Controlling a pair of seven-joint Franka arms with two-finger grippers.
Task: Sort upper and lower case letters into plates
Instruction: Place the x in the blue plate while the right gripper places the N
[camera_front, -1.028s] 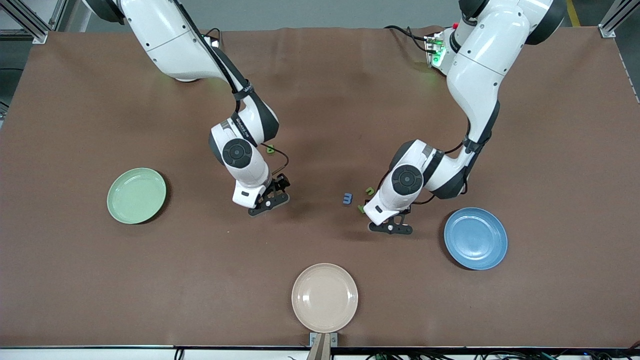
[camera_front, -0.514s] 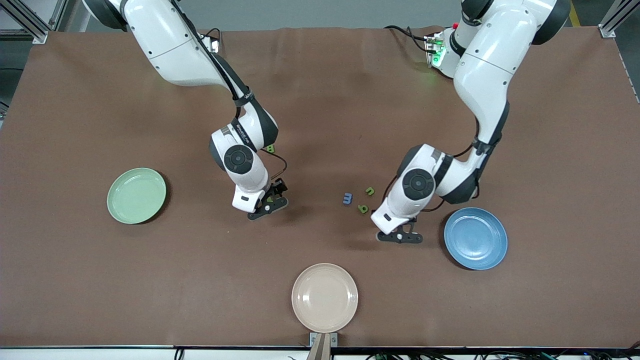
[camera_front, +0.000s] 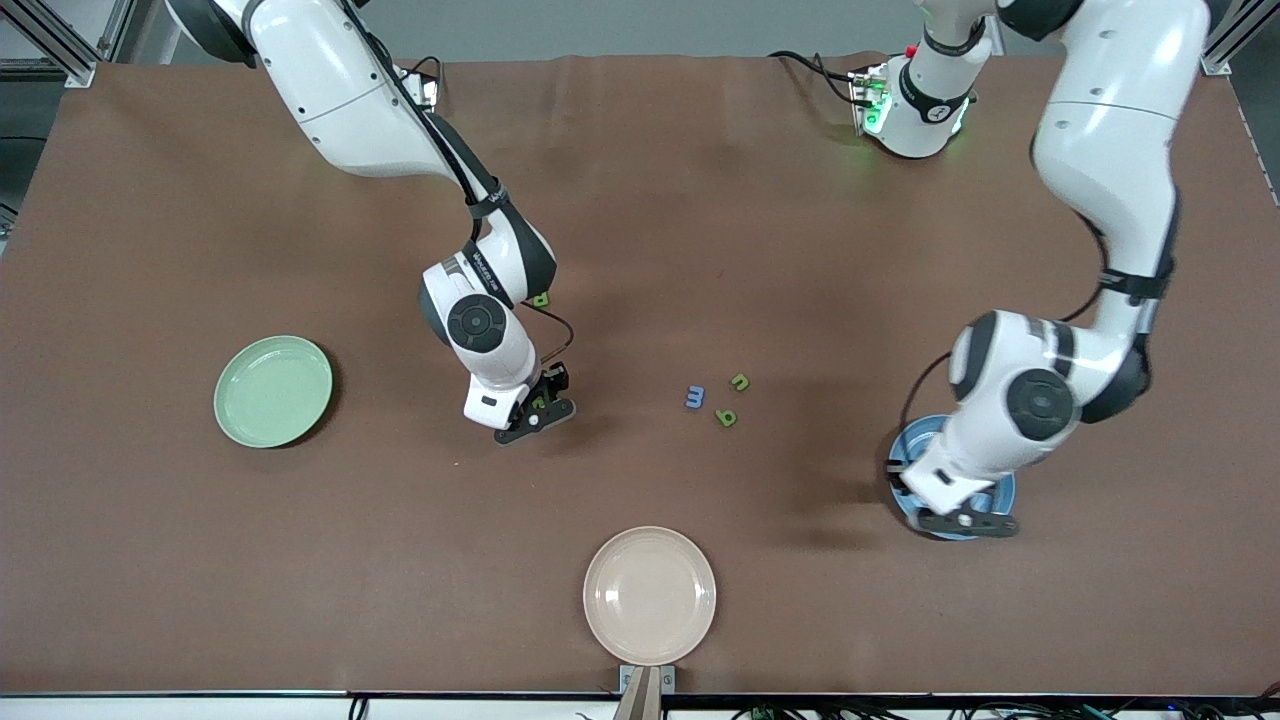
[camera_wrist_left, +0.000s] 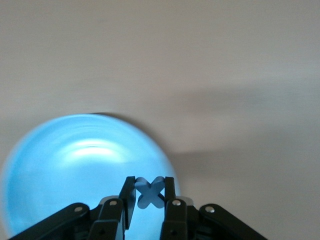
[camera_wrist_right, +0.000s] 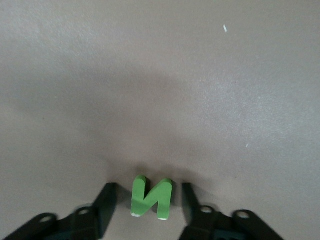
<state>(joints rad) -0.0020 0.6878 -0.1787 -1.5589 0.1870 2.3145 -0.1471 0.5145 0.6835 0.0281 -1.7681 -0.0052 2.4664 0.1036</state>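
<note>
My left gripper (camera_front: 960, 522) hangs over the blue plate (camera_front: 1003, 494), which my arm largely hides. In the left wrist view it (camera_wrist_left: 149, 186) is shut on a small blue X (camera_wrist_left: 150, 196) above the plate (camera_wrist_left: 75, 165). My right gripper (camera_front: 537, 410) is low on the table mid-way along it, open around a green N (camera_front: 540, 400). In the right wrist view the N (camera_wrist_right: 151, 197) stands between the spread fingers (camera_wrist_right: 106, 200) with a gap on each side. The mint green plate (camera_front: 273, 390) lies toward the right arm's end.
A blue m (camera_front: 695, 397) and two small green letters (camera_front: 740, 381) (camera_front: 726, 417) lie between the grippers. Another green letter (camera_front: 541, 298) peeks out beside the right arm's wrist. A beige plate (camera_front: 650, 595) sits near the front edge.
My left arm has swung from beside the loose letters to over the blue plate, carrying the blue X. My right gripper has settled slightly lower around the green N.
</note>
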